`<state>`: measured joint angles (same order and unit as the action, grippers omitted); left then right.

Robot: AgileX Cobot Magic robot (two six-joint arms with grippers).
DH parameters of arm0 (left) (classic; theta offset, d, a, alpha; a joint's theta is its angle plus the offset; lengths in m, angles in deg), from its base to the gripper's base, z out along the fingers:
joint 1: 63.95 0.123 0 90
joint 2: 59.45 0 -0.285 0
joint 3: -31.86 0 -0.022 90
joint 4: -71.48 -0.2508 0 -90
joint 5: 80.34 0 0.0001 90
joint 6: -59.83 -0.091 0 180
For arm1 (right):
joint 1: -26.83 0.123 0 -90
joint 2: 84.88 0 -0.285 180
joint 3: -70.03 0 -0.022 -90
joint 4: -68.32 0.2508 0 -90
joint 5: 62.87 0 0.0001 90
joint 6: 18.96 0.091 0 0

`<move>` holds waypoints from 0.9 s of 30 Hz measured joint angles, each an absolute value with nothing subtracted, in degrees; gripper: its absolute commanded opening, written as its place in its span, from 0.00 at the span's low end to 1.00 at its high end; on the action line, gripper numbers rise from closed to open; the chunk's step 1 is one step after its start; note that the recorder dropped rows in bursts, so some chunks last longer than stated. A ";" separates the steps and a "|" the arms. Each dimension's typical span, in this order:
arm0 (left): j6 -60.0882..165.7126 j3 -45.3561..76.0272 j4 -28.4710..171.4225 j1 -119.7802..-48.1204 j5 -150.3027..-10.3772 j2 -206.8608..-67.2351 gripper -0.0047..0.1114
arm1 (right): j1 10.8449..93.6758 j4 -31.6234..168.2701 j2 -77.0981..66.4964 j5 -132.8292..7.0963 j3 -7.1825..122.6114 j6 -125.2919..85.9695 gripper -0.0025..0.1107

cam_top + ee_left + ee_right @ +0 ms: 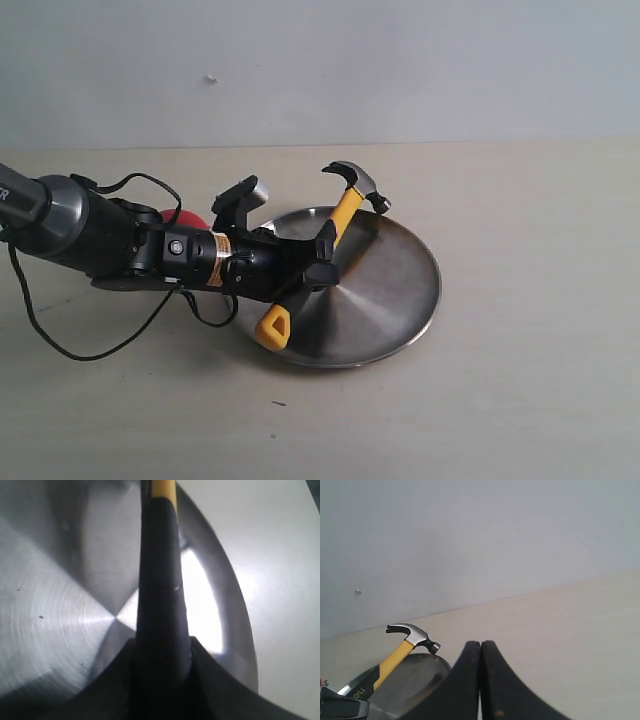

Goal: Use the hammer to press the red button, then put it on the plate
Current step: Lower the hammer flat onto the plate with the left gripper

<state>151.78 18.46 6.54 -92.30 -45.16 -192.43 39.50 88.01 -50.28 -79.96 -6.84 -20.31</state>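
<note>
The left gripper (322,257) is clamped on the black grip of the hammer (346,210), holding it slantwise over the plate (400,285). The yellow looped end sits at the plate's near rim and the dark head stands above the far rim. The red button (190,217) peeks out beside the plate, behind the arm. The right gripper (480,650) has its jaws pressed together, off the plate.

red button (191,217) mostly hidden behind left arm (100,235), middle of hammer (347,208) handle covered by left gripper (322,255)
</note>
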 measured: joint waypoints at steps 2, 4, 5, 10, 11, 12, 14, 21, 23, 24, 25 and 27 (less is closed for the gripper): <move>151.78 18.46 6.54 -92.30 -45.26 -192.43 0.08 | 39.50 88.01 -50.28 -79.96 -6.84 -20.31 0.02; 151.78 18.46 6.54 -92.30 -45.26 -192.43 0.14 | 39.50 88.01 -50.28 -79.96 -6.84 -20.31 0.02; 151.78 18.46 6.54 -92.30 -45.30 -192.43 0.17 | 39.50 88.01 -50.28 -79.96 -6.84 -20.31 0.02; 151.78 18.46 6.42 -92.30 -45.30 -192.43 0.31 | 39.50 88.01 -50.28 -79.96 -6.84 -20.31 0.02; 151.67 18.46 6.42 -92.30 -45.30 -192.43 0.32 | 39.50 88.01 -50.28 -79.96 -6.84 -20.31 0.02; 151.67 18.46 6.42 -92.30 -45.39 -192.43 0.33 | 39.50 88.01 -50.28 -79.96 -6.84 -20.31 0.02; 151.67 18.46 6.42 -92.30 -45.73 -192.43 0.33 | 39.50 88.01 -50.28 -79.96 -6.84 -20.31 0.02; 151.77 18.46 6.42 -92.30 -46.21 -192.43 0.33 | 39.50 88.01 -50.28 -79.96 -6.84 -20.31 0.02; 151.77 18.46 6.42 -92.30 -46.21 -192.43 0.33 | 39.50 88.01 -50.28 -79.96 -6.84 -20.31 0.02; 151.77 18.46 6.42 -92.30 -46.21 -192.43 0.33 | 39.50 88.01 -50.28 -79.96 -6.84 -20.31 0.02; 151.77 18.46 6.42 -92.30 -46.21 -192.43 0.33 | 39.50 88.01 -50.28 -79.96 -6.84 -20.31 0.02; 151.77 18.46 6.42 -92.30 -46.21 -192.43 0.33 | 39.50 88.01 -50.28 -79.96 -6.84 -20.31 0.02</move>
<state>151.77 18.46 6.42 -92.30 -46.21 -192.43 39.50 88.01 -50.28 -79.96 -6.84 -20.31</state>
